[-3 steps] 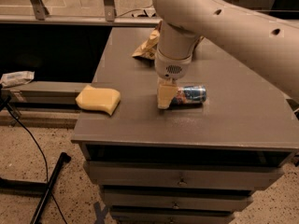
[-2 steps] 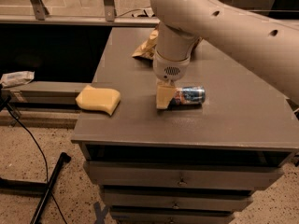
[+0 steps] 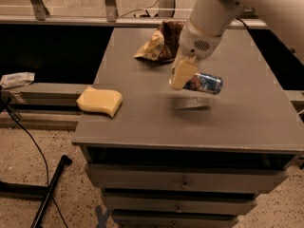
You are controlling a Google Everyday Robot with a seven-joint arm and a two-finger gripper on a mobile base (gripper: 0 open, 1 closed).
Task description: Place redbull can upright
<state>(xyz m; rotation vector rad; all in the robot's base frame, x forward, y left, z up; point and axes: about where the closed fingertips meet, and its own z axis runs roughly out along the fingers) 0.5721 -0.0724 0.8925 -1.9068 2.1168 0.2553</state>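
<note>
The big grey surface (image 3: pixel 247 122) fills the middle of the frame, with drawers (image 3: pixel 185 182) under it. The fat white arm (image 3: pixel 213 13) comes down from the upper right.

A brown and yellow snack bag (image 3: pixel 159 44) lies crumpled at the back of the surface, just left of the arm. A yellow sponge (image 3: pixel 99 100) sits on the left edge of the surface, well apart from everything else.

The redbull can (image 3: pixel 205 83) is in the middle of the frame, a bit to the right. It is up in the air, lying on its side, with a light patch (image 3: pixel 191 102) on the surface below it. Nothing sits under the can.

The pincer (image 3: pixel 187 80) is squeezed onto the left end of the can and holds it up. One tan finger (image 3: pixel 182 74) shows in front.

A thin black cable (image 3: pixel 33 144) runs over the floor at the lower left.
</note>
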